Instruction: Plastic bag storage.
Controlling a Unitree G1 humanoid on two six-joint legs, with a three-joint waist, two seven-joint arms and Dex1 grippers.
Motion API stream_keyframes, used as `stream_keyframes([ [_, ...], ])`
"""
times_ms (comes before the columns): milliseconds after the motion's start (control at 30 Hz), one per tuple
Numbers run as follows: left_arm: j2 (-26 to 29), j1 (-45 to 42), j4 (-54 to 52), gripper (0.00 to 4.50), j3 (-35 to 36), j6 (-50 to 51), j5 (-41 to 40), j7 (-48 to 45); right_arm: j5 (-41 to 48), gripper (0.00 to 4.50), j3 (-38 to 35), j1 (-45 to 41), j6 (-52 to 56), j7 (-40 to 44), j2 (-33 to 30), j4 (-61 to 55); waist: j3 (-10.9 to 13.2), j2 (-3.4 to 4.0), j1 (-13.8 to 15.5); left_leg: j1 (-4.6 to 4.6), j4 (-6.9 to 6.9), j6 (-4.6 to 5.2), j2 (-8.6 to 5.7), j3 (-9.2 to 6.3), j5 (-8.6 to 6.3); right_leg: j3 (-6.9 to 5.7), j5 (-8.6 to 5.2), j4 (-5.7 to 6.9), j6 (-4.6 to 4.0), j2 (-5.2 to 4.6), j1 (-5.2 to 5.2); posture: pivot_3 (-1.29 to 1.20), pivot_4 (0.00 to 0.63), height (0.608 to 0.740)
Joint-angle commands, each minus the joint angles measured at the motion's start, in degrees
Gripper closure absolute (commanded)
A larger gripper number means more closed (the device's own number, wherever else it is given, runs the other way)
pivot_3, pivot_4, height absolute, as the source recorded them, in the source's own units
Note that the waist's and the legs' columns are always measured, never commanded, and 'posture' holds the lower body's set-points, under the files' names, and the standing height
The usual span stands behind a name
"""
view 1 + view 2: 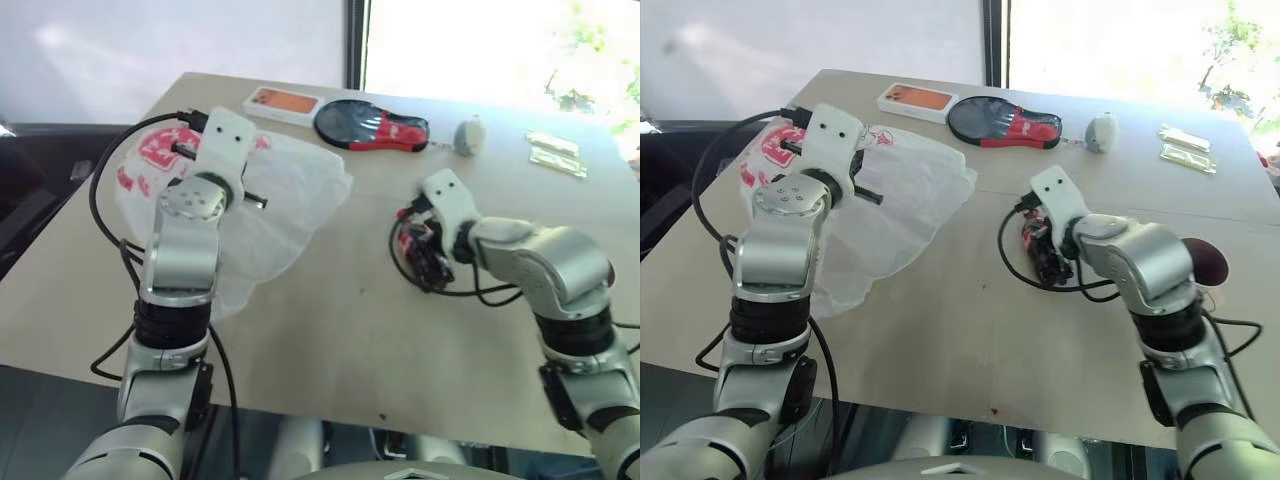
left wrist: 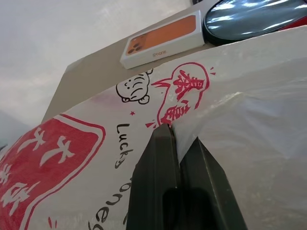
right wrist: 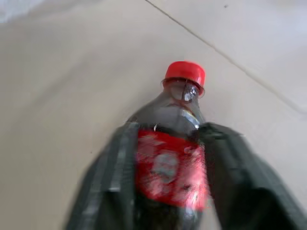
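The plastic bag [image 1: 285, 205], thin white with red print, lies crumpled on the left part of the table. My left gripper [image 2: 177, 132] is shut on a raised fold of its edge, held a little above the table. A small cola bottle [image 3: 184, 103] with a red cap and red label lies on the table to the right of the bag [image 1: 910, 200]. My right gripper [image 3: 168, 134] reaches down onto the bottle [image 1: 418, 250], with one finger pressed against each side of its label.
Along the far side of the table [image 1: 330, 330] lie an orange phone box [image 1: 281, 103], a black and red flat case [image 1: 370, 126], a grey round object [image 1: 469, 136] and two small packets [image 1: 556, 152]. Black cables loop near both wrists.
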Motion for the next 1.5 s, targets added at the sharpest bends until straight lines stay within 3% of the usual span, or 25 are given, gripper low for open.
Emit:
stream_keyframes([
  [33, 0.9, -1.7, -1.2, 4.5, -0.4, -1.1, -0.7, -0.2, 1.2, 3.25, 5.0, 3.2, 2.4, 3.3, -0.9, 1.5, 0.0, -0.02, -0.2, 0.03, 0.02, 0.0, 0.0, -0.02, 0.0, 0.0, 0.0, 0.03, 0.0, 0.0, 0.03, 0.0, 0.15, 0.74],
  [67, 0.8, -1.9, -1.2, 4.5, -0.8, -1.2, -0.8, -0.1, 1.0, 2.99, 5.3, 3.9, 2.3, 3.6, -0.8, 1.6, 0.0, -0.02, -0.3, 0.09, 0.02, 0.0, 0.02, -0.03, 0.0, 0.0, 0.0, 0.04, 0.0, 0.02, 0.09, 0.0, 0.15, 0.74],
  [300, 1.4, -1.8, -1.0, 4.5, -1.9, -2.1, -1.1, 0.0, -2.1, 0.02, 1.6, 5.2, 4.5, 2.1, 4.8, 8.3, -0.1, -0.18, -1.5, 0.68, -0.06, -0.01, 0.07, 0.02, -0.01, 0.04, -0.06, 0.05, 0.08, 0.02, 0.66, 0.0, 0.15, 0.74],
  [600, 1.8, -1.5, -1.6, 4.5, -2.1, -2.1, -1.1, 0.2, -6.1, 0.02, -0.4, 4.2, -0.1, 0.5, 9.2, 13.9, -0.1, -0.17, -1.9, 0.88, -0.27, -0.08, 0.12, 0.29, 0.03, 0.28, -0.04, 0.08, 0.07, 0.05, 0.57, 0.0, 0.15, 0.74],
  [733, 1.6, -1.9, -1.9, 4.5, -1.8, -1.9, -1.5, 0.1, -6.1, 1.2, -1.6, 4.8, -1.8, 1.4, 10.5, 13.6, -0.1, -0.18, -2.2, 0.94, -0.27, -0.14, 0.15, 0.38, 0.07, 0.34, -0.07, 0.09, 0.28, 0.04, 0.57, 0.0, 0.15, 0.74],
  [867, 1.1, -2.9, -2.0, 4.5, -0.7, -0.8, -3.0, -0.2, -4.8, 1.35, -1.2, 4.9, -3.0, 4.3, 7.9, 8.4, -0.1, -0.14, -2.3, 0.92, -0.32, -0.16, 0.16, 0.37, 0.09, 0.34, -0.06, 0.09, 0.29, 0.04, 0.53, 0.0, 0.15, 0.74],
  [1100, -0.5, -6.6, -1.7, 4.5, 0.1, 3.0, -6.0, 0.1, 8.8, 1.35, -6.5, 2.4, 5.8, 17.0, 2.3, -6.6, 0.3, 0.09, -1.9, 0.45, -0.66, -0.16, 0.04, 0.41, 0.11, 0.45, 0.04, -0.03, 0.04, 0.07, 0.0, 0.0, 0.15, 0.74],
  [1167, -0.5, -7.6, -1.5, 4.5, -0.3, 3.4, -6.9, -0.3, 13.0, 1.35, -8.3, 1.7, 7.6, 19.6, 1.0, -9.6, 0.4, 0.09, -1.6, -0.18, -0.67, -0.17, 0.04, 0.41, 0.12, 0.48, 0.04, -0.03, 0.02, 0.11, -0.66, 0.0, 0.15, 0.74],
  [1233, -1.3, -8.4, -2.4, 4.5, -0.3, 4.8, -8.9, -1.5, 15.7, 1.35, -9.0, 0.1, 8.0, 19.9, 1.4, -10.1, 0.4, 0.07, -1.4, -0.26, -0.68, -0.17, 0.01, 0.45, 0.12, 0.52, 0.05, -0.04, 0.02, 0.1, -0.75, 0.0, 0.15, 0.74],
  [1367, -4.4, -9.5, -6.2, 4.5, 2.1, 9.8, -14.4, -3.6, 12.4, 1.35, -4.9, -5.4, 6.7, 15.3, 8.7, -3.0, 0.5, 0.07, -1.6, -0.25, -0.63, -0.15, -0.05, 0.46, 0.12, 0.56, 0.04, -0.02, 0.04, 0.05, -0.74, 0.0, 0.15, 0.74],
  [1500, -5.9, -11.0, -10.7, 4.5, 5.1, 17.3, -19.2, -4.5, 0.8, 1.35, 6.2, -14.1, -11.7, 10.8, 18.8, 19.7, 0.5, 0.09, -2.2, -0.12, -0.61, -0.21, -0.04, 0.45, 0.16, 0.59, 0.04, 0.14, 0.04, 0.12, -0.71, 0.0, 0.15, 0.74],
])
